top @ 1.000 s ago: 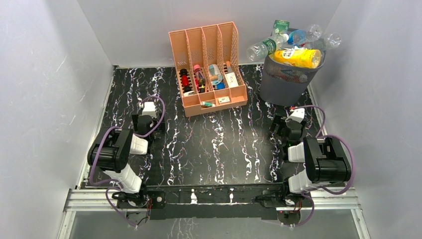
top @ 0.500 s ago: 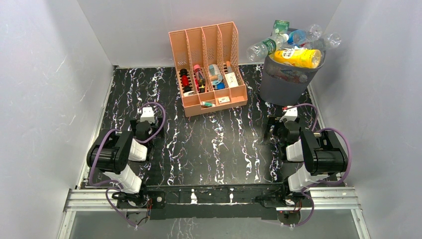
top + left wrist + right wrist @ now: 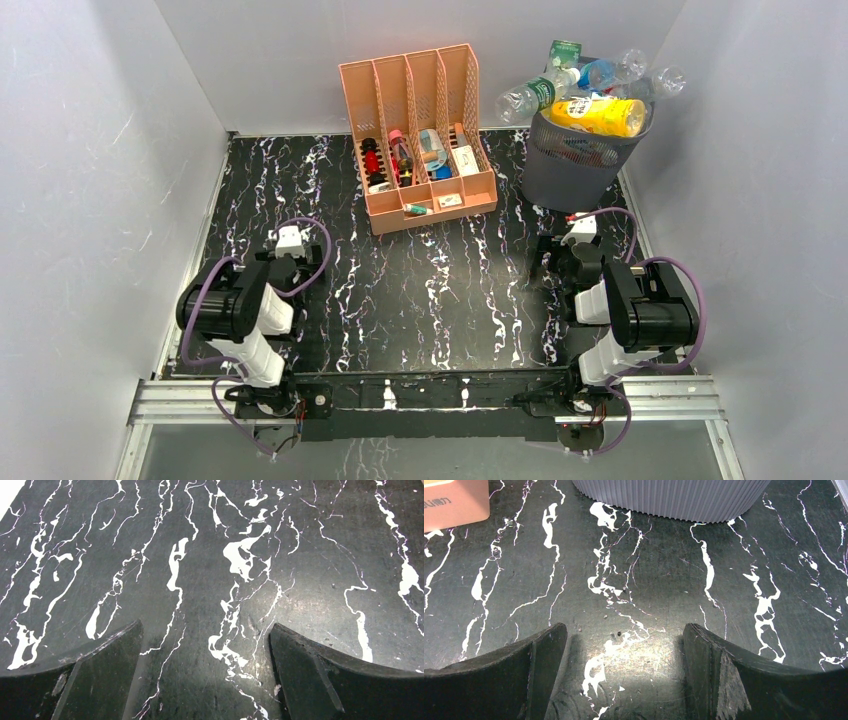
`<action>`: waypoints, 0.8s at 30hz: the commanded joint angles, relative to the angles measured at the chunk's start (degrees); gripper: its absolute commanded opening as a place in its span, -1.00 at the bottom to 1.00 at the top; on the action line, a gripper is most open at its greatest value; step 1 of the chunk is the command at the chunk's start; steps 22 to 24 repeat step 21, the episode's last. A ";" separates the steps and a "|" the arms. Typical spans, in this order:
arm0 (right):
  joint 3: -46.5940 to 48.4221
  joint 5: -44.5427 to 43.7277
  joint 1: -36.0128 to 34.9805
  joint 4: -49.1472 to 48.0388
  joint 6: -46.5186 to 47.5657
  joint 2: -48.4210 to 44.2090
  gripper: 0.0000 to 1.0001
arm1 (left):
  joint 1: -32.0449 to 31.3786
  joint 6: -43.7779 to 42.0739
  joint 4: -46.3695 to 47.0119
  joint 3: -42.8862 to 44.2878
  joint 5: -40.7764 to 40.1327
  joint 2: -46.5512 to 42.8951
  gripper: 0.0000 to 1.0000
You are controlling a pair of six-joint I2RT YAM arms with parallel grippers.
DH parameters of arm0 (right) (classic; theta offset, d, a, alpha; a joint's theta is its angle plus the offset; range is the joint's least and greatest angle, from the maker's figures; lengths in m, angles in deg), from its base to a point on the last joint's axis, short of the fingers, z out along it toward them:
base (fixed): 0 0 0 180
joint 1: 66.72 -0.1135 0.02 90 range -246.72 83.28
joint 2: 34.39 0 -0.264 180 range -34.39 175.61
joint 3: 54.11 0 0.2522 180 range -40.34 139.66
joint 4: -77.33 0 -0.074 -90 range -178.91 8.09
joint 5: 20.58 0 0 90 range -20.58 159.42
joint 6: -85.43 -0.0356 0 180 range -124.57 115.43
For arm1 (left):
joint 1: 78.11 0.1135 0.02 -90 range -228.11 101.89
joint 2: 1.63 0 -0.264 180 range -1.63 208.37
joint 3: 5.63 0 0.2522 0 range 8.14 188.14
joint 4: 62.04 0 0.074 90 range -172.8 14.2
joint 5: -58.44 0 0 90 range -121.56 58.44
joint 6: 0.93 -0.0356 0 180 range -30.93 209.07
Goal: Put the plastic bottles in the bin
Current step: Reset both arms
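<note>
**Status: bottles heaped in the bin, both pincers spread and empty**

1. Tabletop. The black, white-veined tabletop [image 3: 430, 300] carries two containers along its far edge. Clock directions below are read from the overhead view, with 12 o'clock at the far wall.

2. Bin. The dark grey bin [image 3: 570, 175] stands upright at the 1 o'clock corner, close to the right wall. In the right wrist view, its ribbed lower wall [image 3: 674, 497] runs across the top edge.

3. Bottles. The bottles [image 3: 590, 95] lie in a heap that rises above the bin's rim.
   - A yellow bottle [image 3: 600, 115] rests on its side across the top of the heap.
   - A clear bottle with a green label [image 3: 530, 97] juts out past the rim toward 9 o'clock.
   - More clear bottles stick out toward 12 and 2 o'clock.
   - No bottle lies on the tabletop.

4. Organizer. A peach four-slot organizer [image 3: 420, 140] stands at 12 o'clock, just beside the bin on its 9 o'clock side. It holds small items. One corner [image 3: 454, 505] shows in the right wrist view.

5. Left pincer. The left pincer [image 3: 288, 250] sits low at 8 o'clock. Its wrist view shows the pincer [image 3: 205, 630] spread wide, with only bare tabletop [image 3: 300, 555] between the jaws.

6. Right pincer. The right pincer [image 3: 565, 250] sits low at 4 o'clock, near the bin and on its 6 o'clock side. It [image 3: 624, 630] is also spread wide and pinches nothing.
</note>
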 commanded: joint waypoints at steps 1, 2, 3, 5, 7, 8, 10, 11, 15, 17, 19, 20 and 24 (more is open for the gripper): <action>0.78 0.10 -0.29 -4.59 0.72 0.23 0.96 | 1.19 1.00 1.19 2.46 2.67 -0.02 0.96; 0.78 0.08 -0.24 -4.59 0.75 0.16 0.96 | 1.41 0.87 1.38 2.73 2.79 0.29 0.96; 0.87 0.12 -0.27 -4.53 0.71 0.23 0.96 | 1.50 1.30 -0.12 3.13 2.87 -0.17 0.96; 0.87 0.13 -0.29 -4.50 0.71 0.23 0.96 | 1.86 1.64 -2.05 3.85 3.54 -0.34 0.96; 0.94 0.20 -0.29 -4.50 0.75 0.24 0.96 | 2.07 1.61 -1.55 3.86 3.91 -0.09 0.96; 0.96 0.15 -0.29 -4.46 0.76 0.31 0.96 | 2.13 1.81 -2.34 4.02 4.04 -0.42 0.96; 0.99 0.19 -0.29 -4.35 0.71 0.28 0.96 | 2.25 1.78 -2.32 4.08 4.22 -0.17 0.96; 0.96 0.20 -0.29 -4.37 0.76 0.32 0.96 | 2.33 1.81 -2.25 4.06 4.29 -0.20 0.96; 0.96 0.22 -0.29 -4.33 0.71 0.28 0.96 | 2.45 1.91 -2.78 4.35 4.62 -0.18 0.96; 1.20 0.21 -0.29 -4.24 0.79 0.46 0.96 | 2.60 2.01 -3.16 4.42 4.76 -0.27 0.96; 1.41 0.47 -0.24 -4.01 0.85 0.59 0.96 | 2.59 2.00 -3.16 4.43 4.96 -0.32 0.96; 1.39 0.41 -0.24 -3.96 0.82 0.54 0.96 | 2.68 2.00 -3.24 4.50 4.95 -0.32 0.96; 1.31 0.43 -0.27 -4.02 0.84 0.46 0.96 | 2.70 2.00 -3.28 4.51 5.04 -0.29 0.96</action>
